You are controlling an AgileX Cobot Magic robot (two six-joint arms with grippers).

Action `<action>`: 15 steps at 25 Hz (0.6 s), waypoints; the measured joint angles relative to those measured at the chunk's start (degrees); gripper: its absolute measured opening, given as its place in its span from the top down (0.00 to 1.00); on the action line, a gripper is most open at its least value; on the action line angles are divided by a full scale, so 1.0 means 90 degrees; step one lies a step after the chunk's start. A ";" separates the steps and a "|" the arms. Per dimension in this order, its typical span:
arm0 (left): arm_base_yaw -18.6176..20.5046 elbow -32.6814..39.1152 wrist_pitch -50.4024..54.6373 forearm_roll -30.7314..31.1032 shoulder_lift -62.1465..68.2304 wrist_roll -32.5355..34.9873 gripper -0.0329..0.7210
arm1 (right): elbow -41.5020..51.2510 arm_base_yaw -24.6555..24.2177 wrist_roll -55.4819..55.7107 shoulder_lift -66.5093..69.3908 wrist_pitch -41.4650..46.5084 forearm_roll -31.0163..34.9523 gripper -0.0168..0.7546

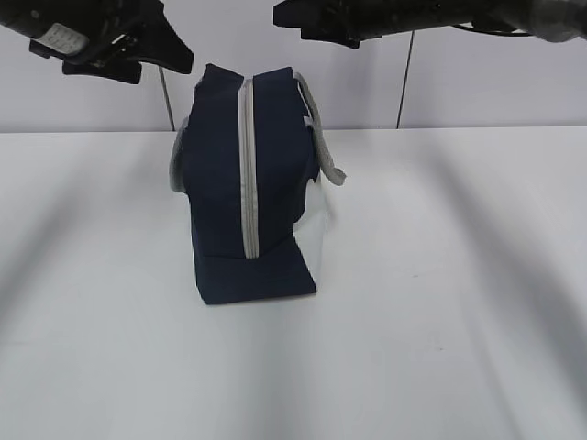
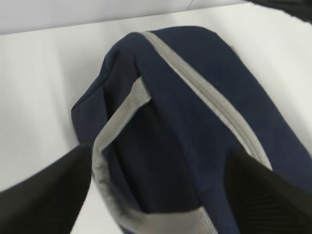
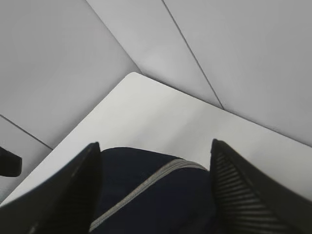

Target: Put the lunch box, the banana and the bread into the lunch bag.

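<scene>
While zipped, lunch bag [image 1: 248, 197] upright, fingers [image 2: 44, 195] seemingly spread

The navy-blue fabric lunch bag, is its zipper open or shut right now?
Shut. The navy-blue fabric lunch bag stands upright, and its grey zipper trim runs as one closed strip over the top, with no gap showing in any view.

Black claw fingers [image 3: 243, 195], ribbed inner pads.
</scene>
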 joint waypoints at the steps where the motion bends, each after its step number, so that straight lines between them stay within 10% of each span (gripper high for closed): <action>1: 0.0000 0.0000 0.0124 0.0276 -0.0092 -0.0254 0.23 | 0.0216 0.0000 -0.0014 -0.0163 0.0079 0.0000 0.32; 15: -0.0003 0.0453 0.1724 0.1903 -0.1396 -0.1592 0.30 | 0.3637 0.0041 -0.0502 -0.2467 0.1205 0.0000 0.32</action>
